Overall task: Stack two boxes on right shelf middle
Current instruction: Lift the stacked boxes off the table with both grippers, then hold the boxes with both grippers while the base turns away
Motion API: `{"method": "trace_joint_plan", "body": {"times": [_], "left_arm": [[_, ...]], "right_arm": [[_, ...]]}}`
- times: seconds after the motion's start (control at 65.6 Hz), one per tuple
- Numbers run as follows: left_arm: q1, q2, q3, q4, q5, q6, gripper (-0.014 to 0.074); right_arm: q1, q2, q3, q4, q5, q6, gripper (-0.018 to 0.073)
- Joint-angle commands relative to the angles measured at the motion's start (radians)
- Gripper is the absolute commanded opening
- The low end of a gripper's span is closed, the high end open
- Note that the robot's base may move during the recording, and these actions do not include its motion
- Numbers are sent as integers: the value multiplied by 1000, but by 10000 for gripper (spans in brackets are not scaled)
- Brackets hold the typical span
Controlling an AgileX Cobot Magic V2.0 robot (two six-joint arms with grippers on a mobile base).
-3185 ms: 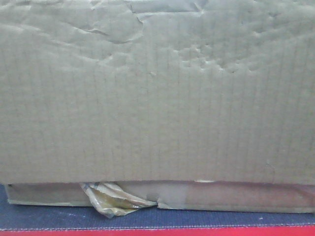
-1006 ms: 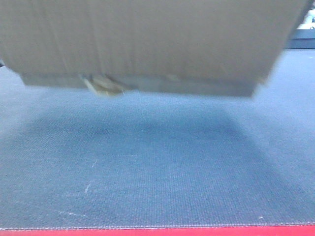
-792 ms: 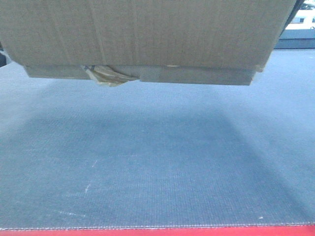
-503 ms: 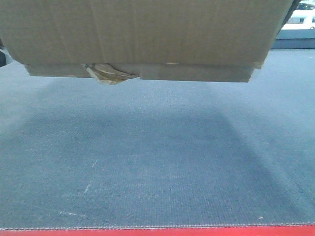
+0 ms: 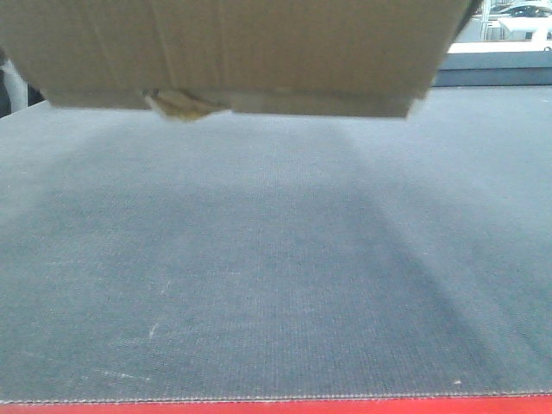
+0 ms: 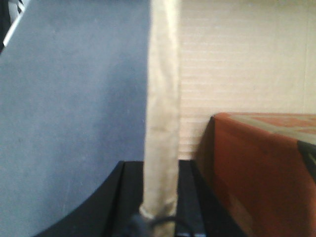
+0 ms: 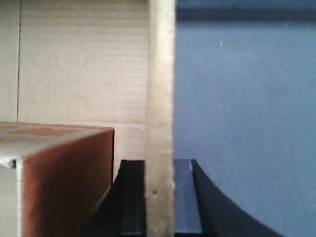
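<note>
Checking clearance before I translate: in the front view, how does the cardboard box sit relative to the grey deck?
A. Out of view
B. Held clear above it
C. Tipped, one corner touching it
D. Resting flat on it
B: the box fills the top of the front view, and the bare grey deck runs on past and beneath its bottom edge, with no part of the box touching it.

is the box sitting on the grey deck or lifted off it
Lifted off. In the front view the box hangs with its bottom edge above the grey deck.
</note>
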Motion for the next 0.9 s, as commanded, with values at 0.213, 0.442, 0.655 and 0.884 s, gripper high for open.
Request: {"method": "trace_joint_plan", "body": {"times": [0.213, 0.442, 0.655, 0.884], "left_arm": [[7, -18, -9, 82, -42, -8, -111], [7, -18, -9, 79, -40, -8, -111], [7, -18, -9, 80, -36, -8, -111], [7, -18, -9, 80, -36, -8, -111]], "right_arm": [[-11, -17, -14, -96, -92, 2, -153], [-11, -17, -14, -96, -92, 2, -153], [-11, -17, -14, -96, -108, 2, -153], [-11, -17, -14, -96, -173, 2, -153]]}}
